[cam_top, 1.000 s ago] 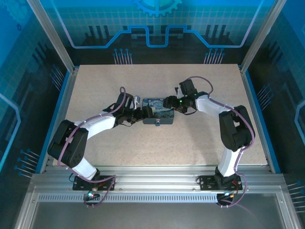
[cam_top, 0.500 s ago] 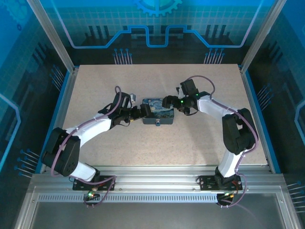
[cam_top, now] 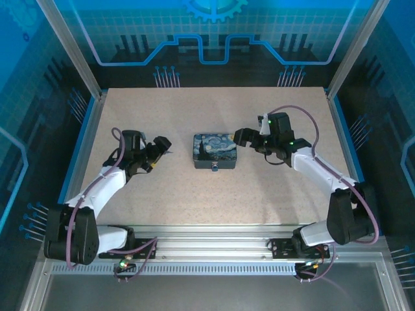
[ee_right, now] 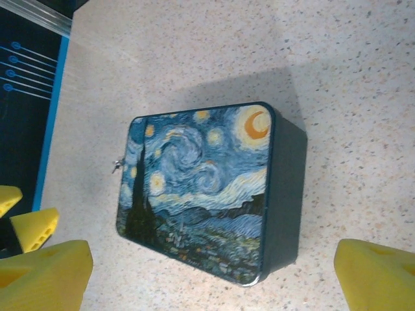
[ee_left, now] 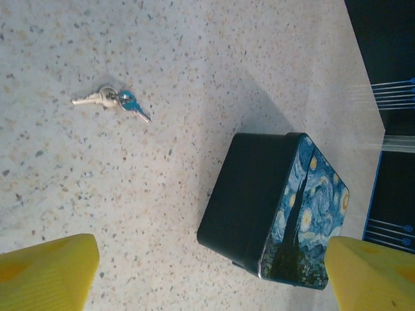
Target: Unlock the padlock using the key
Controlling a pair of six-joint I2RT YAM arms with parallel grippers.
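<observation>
Keys (ee_left: 110,100): two on a small ring, one silver and one blue-headed, lying flat and loose on the table (ee_left: 78,194), apart from the tin (ee_left: 249,194). By the look of them they're light, rigid, thin and slick, so hard to pinch off a flat surface, and the ring lets the spare key flop. Best hold is across the head of one key, blade sticking out free.

Padlock (cam_top: 214,168): I take it to be the small silvery bit on the tin's near side in the top view, but it's too small to confirm. If so, it's small and hangs loose, so it will swing under key pressure. The tin looks light and may slide, so one gripper should brace it.

Left gripper (cam_top: 160,146) sits well off the tin and right gripper (cam_top: 241,137) near it. Both are spread wide, nothing held.
</observation>
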